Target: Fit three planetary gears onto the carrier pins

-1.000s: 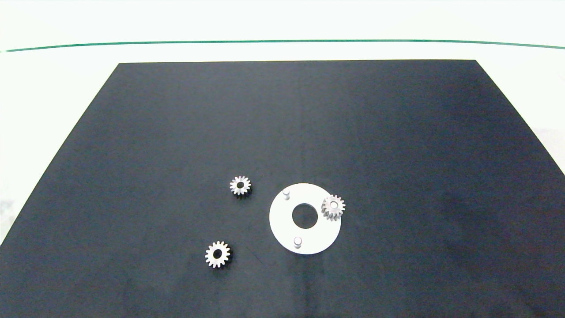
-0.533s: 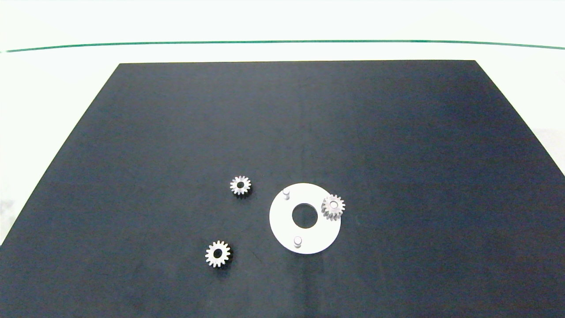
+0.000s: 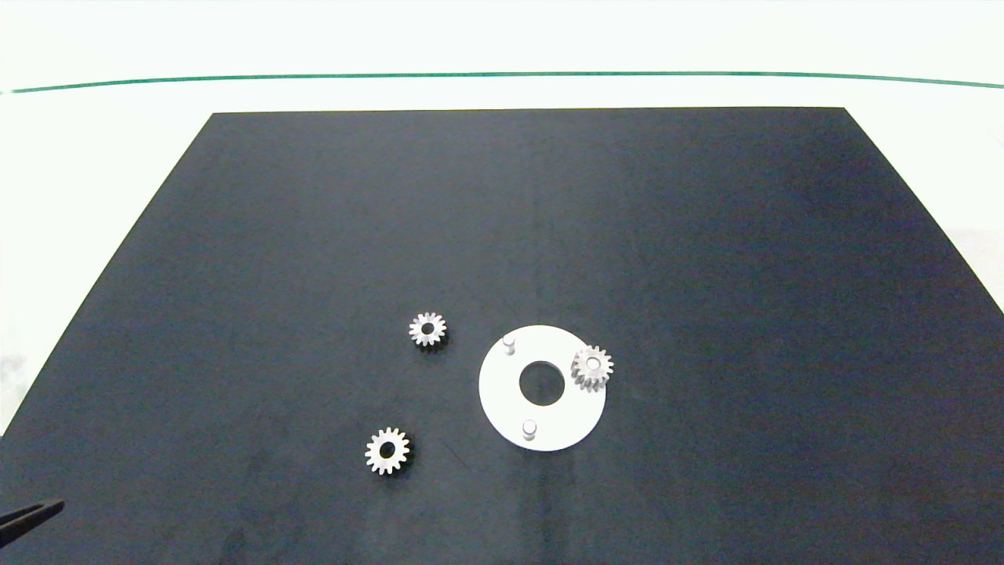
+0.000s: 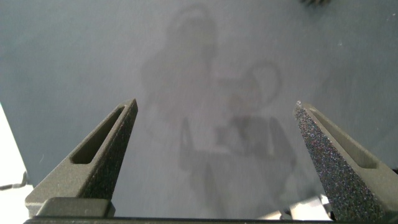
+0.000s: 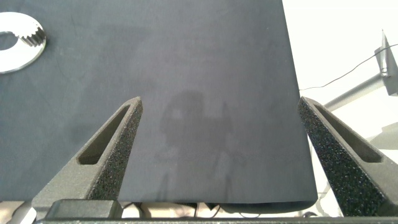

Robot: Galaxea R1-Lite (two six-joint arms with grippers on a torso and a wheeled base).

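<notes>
On the white disc [image 3: 502, 400], one planetary gear [image 3: 591, 368] sits at three o'clock; two gears [image 3: 427, 329] [image 3: 387, 450] await on the table [image 3: 706, 275], both tools [image 4: 214, 162] [image 5: 221, 162] wide open, empty.

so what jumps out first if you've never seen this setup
A flat white disc lies on the dark mat, one small silver-grey metal gear seated on its right pin. Two matching gears lie loose on the mat left of it. The left gripper is open.
</notes>
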